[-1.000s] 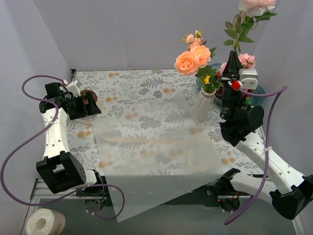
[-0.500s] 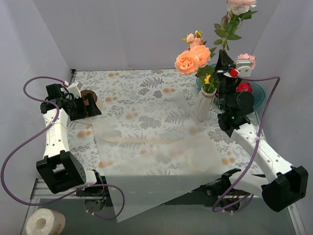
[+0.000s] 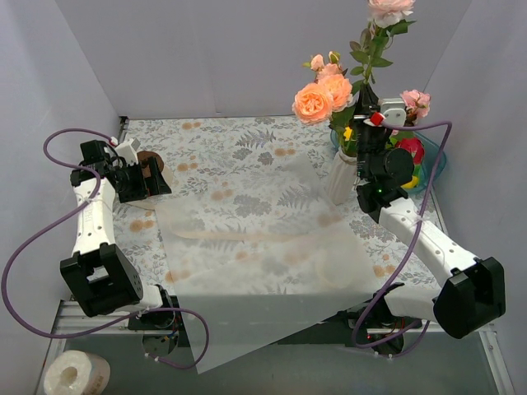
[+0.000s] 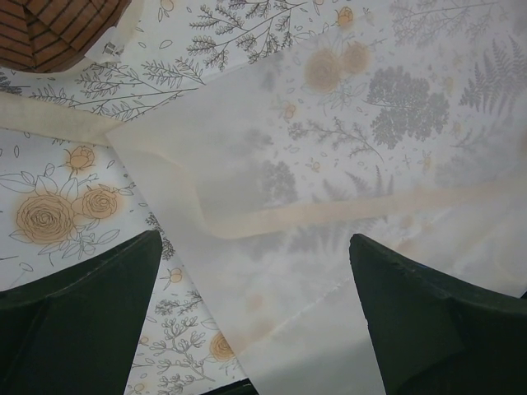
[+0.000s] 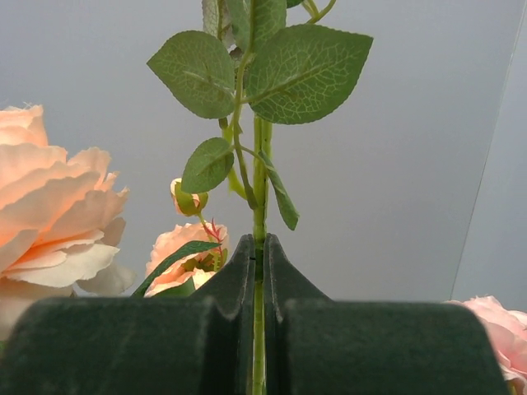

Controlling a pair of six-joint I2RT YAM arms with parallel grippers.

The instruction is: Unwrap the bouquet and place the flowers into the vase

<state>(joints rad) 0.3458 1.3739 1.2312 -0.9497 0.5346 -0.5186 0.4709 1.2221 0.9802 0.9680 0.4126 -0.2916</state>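
The bouquet's translucent white paper (image 3: 263, 247) lies spread flat on the floral tablecloth, also in the left wrist view as paper (image 4: 329, 189). The white ribbed vase (image 3: 342, 177) stands at the right with peach roses (image 3: 323, 97) in it. My right gripper (image 3: 365, 97) points up just right of the vase, shut on the green stem (image 5: 260, 164) of a pink rose (image 3: 389, 8) held upright. In the right wrist view that gripper (image 5: 259, 247) pinches the stem, with a peach rose (image 5: 49, 214) to the left. My left gripper (image 3: 152, 177) hangs open over the paper's left edge, seen as gripper (image 4: 255, 239).
A blue bowl (image 3: 432, 160) with colourful toy fruit sits behind the right arm, a pink rose (image 3: 416, 100) above it. A brown striped object (image 3: 148, 160) lies by the left gripper. A cream ribbon (image 4: 49, 119) lies on the cloth. A white roll (image 3: 76, 374) sits at the near left.
My right arm has carried the pink rose leftward, closer to the vase, with the stem still upright. The left arm has moved slightly and the paper has not moved.
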